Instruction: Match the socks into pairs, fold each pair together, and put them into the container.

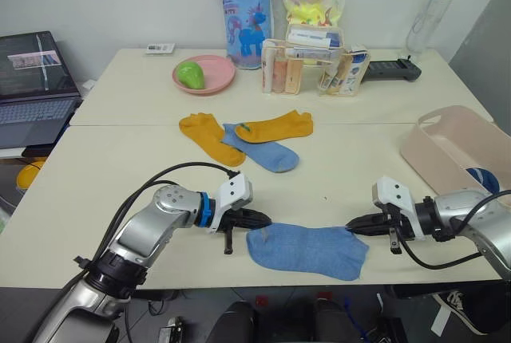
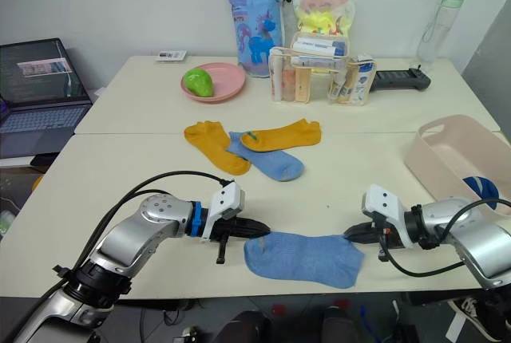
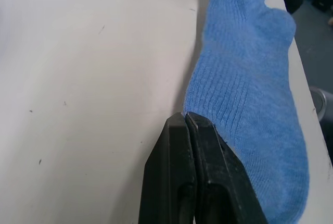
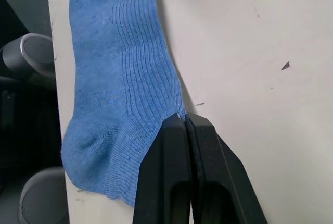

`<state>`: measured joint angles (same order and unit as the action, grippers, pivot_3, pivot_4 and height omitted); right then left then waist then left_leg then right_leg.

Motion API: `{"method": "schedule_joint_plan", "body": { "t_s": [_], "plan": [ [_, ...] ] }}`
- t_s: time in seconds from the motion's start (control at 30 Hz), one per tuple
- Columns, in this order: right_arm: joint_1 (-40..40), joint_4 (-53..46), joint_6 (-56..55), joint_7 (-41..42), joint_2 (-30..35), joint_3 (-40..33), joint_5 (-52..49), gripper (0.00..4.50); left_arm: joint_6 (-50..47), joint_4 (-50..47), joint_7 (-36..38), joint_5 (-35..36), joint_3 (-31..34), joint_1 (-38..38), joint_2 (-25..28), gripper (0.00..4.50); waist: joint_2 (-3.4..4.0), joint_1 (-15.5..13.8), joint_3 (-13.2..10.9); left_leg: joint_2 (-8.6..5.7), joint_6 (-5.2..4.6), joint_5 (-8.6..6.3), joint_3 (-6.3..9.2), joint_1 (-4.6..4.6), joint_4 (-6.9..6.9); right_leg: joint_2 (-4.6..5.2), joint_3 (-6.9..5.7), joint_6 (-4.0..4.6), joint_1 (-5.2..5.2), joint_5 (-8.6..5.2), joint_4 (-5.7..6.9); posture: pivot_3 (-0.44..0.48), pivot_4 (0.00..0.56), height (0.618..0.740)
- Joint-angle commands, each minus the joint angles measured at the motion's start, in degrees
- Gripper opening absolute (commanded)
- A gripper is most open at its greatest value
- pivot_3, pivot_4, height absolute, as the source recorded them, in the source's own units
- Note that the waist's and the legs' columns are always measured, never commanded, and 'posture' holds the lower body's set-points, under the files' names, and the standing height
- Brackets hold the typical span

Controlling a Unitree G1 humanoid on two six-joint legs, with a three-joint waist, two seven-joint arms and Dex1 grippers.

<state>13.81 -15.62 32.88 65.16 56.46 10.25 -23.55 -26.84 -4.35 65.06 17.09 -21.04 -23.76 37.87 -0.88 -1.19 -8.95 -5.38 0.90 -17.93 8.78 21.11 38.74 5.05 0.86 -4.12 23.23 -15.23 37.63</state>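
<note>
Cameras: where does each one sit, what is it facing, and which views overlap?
Head stereo pair: looks forward and down over the beige table; both arms, left gripper and right gripper show.
Left wrist: looks along its shut black fingers pinching one end of the flat light blue knit sock.
Right wrist: looks along its shut fingers pinching the other end.
Shared: all views show that sock near the table's front edge.
</note>
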Motion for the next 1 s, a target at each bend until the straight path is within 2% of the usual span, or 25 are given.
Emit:
{"method": "schedule_joint_plan", "body": {
  "t_s": [0.03, 0.2, 0.67, 0.77, 0.87, 1.0],
  "plan": [
    [3.13, 1.49, -2.19, -1.15, -2.16, -0.11, 2.58, 0.05, 2.78, 2.69, 1.84, -2.84, -1.2, -3.08, -0.82, 0.0, 0.0, 0.03, 0.0, -0.01, 0.0, 0.0, 0.0, 0.0, 0.0, 0.0, 0.0, 0.0, 0.0, 0.0, 0.03, 0.0, 0.15, 0.74],
    [3.48, 2.01, -3.37, -2.8, -4.24, -0.1, 5.58, 0.05, 3.5, 4.14, 1.8, -4.05, -0.76, -3.96, -2.06, 0.0, 0.0, 0.05, 0.0, -0.01, 0.01, 0.0, 0.03, 0.03, 0.02, 0.0, -0.01, 0.0, 0.02, 0.0, -0.01, 0.0, 0.15, 0.74],
    [2.97, 1.46, -2.55, -3.3, -4.89, -1.15, 7.21, 0.05, 5.28, 6.38, -0.12, -6.14, 0.71, -4.66, -4.03, 0.0, 0.0, 0.12, 0.0, -0.03, 0.01, -0.01, 0.06, 0.03, 0.03, -0.01, 0.0, 0.0, 0.04, 0.0, 0.04, 0.0, 0.15, 0.74],
    [2.67, 1.33, -2.28, -3.53, -4.69, -1.66, 7.07, 0.72, 5.8, 6.82, -0.64, -6.6, 0.9, -4.64, -3.91, 0.62, 0.0, 0.12, 0.0, -0.02, 0.01, -0.01, 0.06, 0.03, 0.03, 0.0, 0.0, 0.0, 0.04, 0.0, 0.04, 0.0, 0.15, 0.74],
    [2.08, -0.26, -0.78, -4.16, -4.48, -3.9, 5.41, 1.76, 6.0, 6.28, -1.13, -5.87, 2.52, -4.4, -3.55, 1.57, 0.0, 0.11, 0.0, -0.03, 0.01, -0.01, 0.06, 0.03, 0.03, 0.0, 0.0, 0.0, 0.04, 0.0, 0.04, 0.0, 0.15, 0.74],
    [1.28, -3.83, 1.83, -6.31, -4.58, -8.23, 3.17, 3.18, 6.52, 4.15, -1.88, -3.82, 7.76, -3.01, -1.92, 2.85, 0.0, 0.11, 0.0, -0.02, 0.01, -0.01, 0.08, 0.03, 0.03, 0.0, 0.0, 0.0, 0.05, 0.0, 0.04, 0.0, 0.15, 0.74]
  ]
}}
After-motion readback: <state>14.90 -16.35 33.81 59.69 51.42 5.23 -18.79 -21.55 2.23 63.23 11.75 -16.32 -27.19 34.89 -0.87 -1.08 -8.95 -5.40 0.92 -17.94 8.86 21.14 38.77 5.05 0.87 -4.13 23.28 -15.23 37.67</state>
